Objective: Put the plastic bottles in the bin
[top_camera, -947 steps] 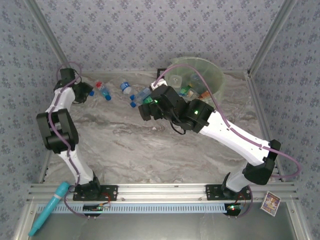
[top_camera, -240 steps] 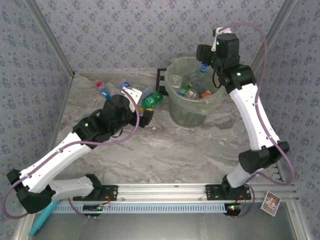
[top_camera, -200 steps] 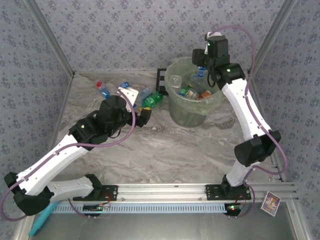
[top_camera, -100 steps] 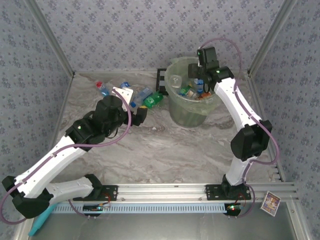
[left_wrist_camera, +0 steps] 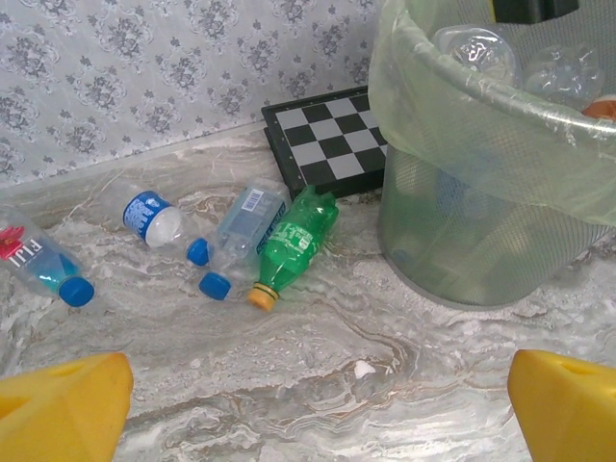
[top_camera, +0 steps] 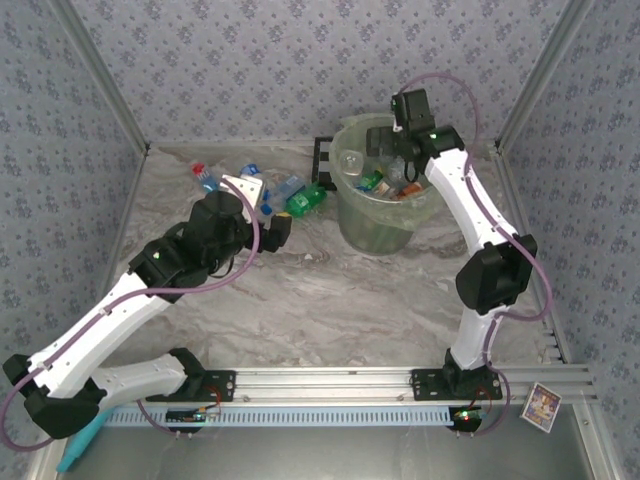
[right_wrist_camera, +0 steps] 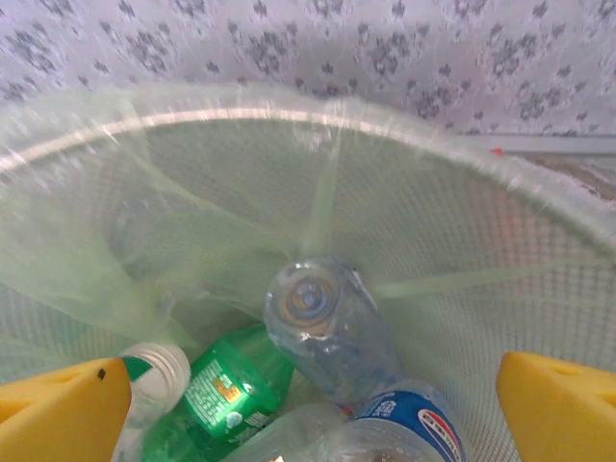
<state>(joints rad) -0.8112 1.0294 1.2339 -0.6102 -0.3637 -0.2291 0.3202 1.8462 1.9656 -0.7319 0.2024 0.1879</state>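
Counter (left_wrist_camera: 318,322) is offering a green bottle (left_wrist_camera: 289,245), likely light, slick and crushable, for a mid-body pinch, left fingers (left_wrist_camera: 58,404) gaping empty toward it, right fingers (right_wrist_camera: 58,409) hanging open over the bin (right_wrist_camera: 241,115).

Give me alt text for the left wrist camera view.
A green bottle, a clear bottle, a blue-labelled bottle and a red-labelled bottle lie on the marble table, left of the bag-lined bin. The open left claw shows yellow fingertips at the bottom corners.
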